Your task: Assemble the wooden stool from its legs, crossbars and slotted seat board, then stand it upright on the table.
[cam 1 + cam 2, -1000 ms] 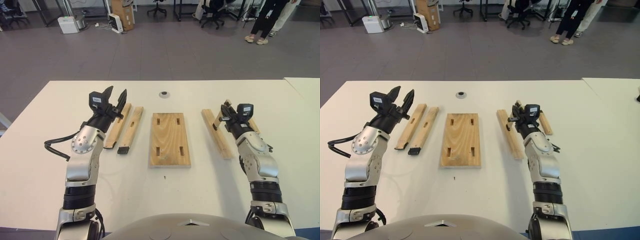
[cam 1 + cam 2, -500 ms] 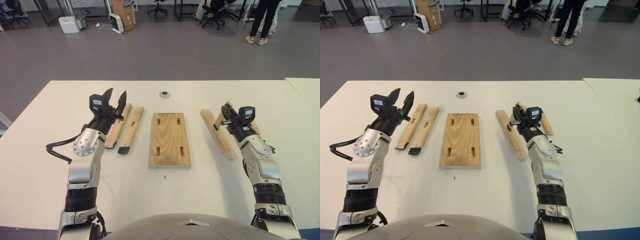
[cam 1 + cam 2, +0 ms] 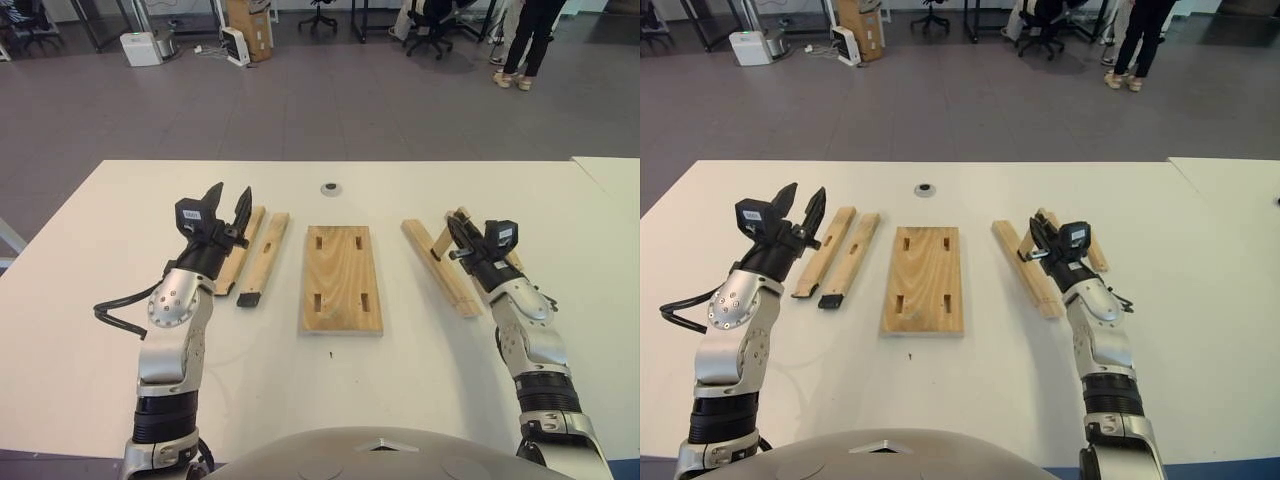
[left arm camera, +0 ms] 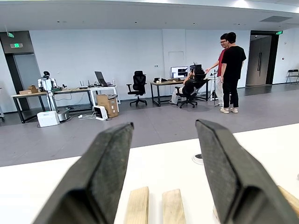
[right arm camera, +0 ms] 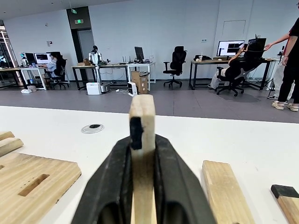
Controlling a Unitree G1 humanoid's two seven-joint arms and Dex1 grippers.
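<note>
The slotted seat board (image 3: 340, 285) lies flat mid-worktop (image 3: 80, 340). To its right, the right gripper (image 5: 142, 140) is clamped on a wooden bar (image 5: 142, 109), probably a crossbar, held on edge just beside a long leg (image 3: 440, 268) that lies flat. On the left, the left gripper (image 3: 231, 192) hangs with its jaws partly open above the outer leg (image 3: 238, 250), which lies beside a black-tipped leg (image 3: 264, 255). Farthest off, a round grommet (image 3: 329, 188) is set in the worktop.

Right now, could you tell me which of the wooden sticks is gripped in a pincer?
The stick clamped in the right pincer; the long leg beside it is joined to it, and the other sticks lie loose on the table.
</note>
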